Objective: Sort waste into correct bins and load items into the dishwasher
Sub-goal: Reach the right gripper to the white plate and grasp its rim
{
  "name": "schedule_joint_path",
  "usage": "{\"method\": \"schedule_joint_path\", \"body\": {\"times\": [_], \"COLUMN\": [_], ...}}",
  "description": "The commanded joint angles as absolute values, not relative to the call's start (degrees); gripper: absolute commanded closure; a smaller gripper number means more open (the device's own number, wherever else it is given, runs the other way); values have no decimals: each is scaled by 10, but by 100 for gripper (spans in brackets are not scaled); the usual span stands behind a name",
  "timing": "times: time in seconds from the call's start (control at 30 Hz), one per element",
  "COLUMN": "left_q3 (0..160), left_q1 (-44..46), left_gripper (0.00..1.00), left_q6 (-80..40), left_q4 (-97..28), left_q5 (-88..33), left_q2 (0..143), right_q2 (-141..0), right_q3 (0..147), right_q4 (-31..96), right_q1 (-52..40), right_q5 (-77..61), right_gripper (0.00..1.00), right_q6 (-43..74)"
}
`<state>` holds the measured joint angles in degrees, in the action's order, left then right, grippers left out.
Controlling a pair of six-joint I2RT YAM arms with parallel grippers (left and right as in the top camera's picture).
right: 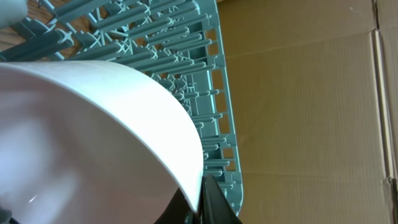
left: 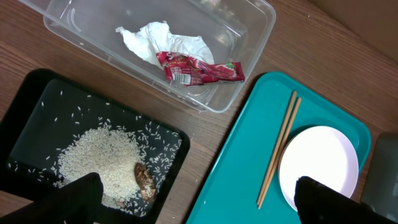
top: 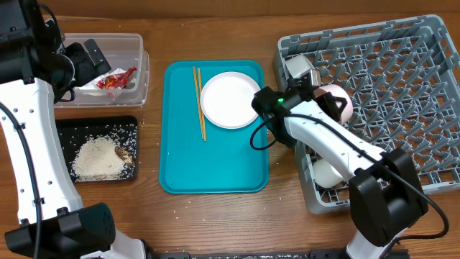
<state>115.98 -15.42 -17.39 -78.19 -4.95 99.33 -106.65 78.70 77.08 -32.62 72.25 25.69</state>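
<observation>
My right gripper (right: 202,196) is shut on the rim of a pale bowl (right: 93,137) and holds it over the left part of the grey dishwasher rack (top: 402,86); the bowl also shows in the overhead view (top: 339,97). A second pale bowl (top: 327,173) lies in the rack's near left corner. The white plate (top: 228,99) and two chopsticks (top: 199,101) lie on the teal tray (top: 215,165). My left gripper (left: 199,208) is open and empty above the bins. The clear tub (top: 140,79) holds the napkin (left: 161,40) and red wrapper (left: 199,68). The black tray (top: 129,126) holds rice (top: 97,160) and a brown lump (top: 122,153).
A pale boxy object (top: 298,68), possibly the cup, sits at the rack's far left corner. Brown cardboard (right: 311,112) lies beyond the rack. A few rice grains are scattered on the wooden table near the black tray.
</observation>
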Motion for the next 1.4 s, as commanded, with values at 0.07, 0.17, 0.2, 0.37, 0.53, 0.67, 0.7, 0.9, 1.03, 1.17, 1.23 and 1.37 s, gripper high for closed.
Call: {"method": "schedule_joint_path", "body": {"times": [0.07, 0.17, 0.2, 0.37, 0.53, 0.67, 0.7, 0.9, 1.03, 1.17, 1.23, 1.37], "left_q3": [1173, 1173, 1173, 1173, 1173, 1173, 1173, 1173, 1173, 1173, 1173, 1173], "left_q1": [-157, -157, -157, -157, -157, -157, -157, -157, -157, -157, -157, -157], "left_gripper": [0, 0, 0, 0, 0, 0, 0, 0, 0, 0, 0, 0], "left_q6": [-167, -167, -167, -167, -167, -167, -167, -167, -167, -167, -167, -167], "left_q4": [-782, -782, -782, -782, -782, -782, -782, -782, -782, -782, -782, -782], "left_q5": [-54, -54, -54, -54, -54, -54, -54, -54, -54, -54, -54, -54], "left_q2": [993, 993, 993, 993, 993, 993, 993, 993, 993, 993, 993, 993], "right_q2": [-1068, -1068, -1068, -1068, -1067, -1067, -1067, -1067, -1067, -1068, -1068, -1068], "right_q3": [773, 773, 773, 781, 817, 882, 899, 1025, 1045, 1002, 965, 878], "right_q4": [771, 781, 785, 795, 825, 877, 887, 879, 766, 640, 588, 502], "right_q1": [-337, -340, -342, -347, -348, -348, -348, -348, -348, -352, -353, -353], "right_q5": [563, 538, 528, 476, 462, 457, 453, 316, 120, 33, 40, 60], "right_gripper": [65, 54, 51, 38, 16, 1, 0, 0, 0, 12, 17, 26], "right_q6": [260, 260, 260, 260, 288, 303, 303, 303, 284, 298, 361, 471]}}
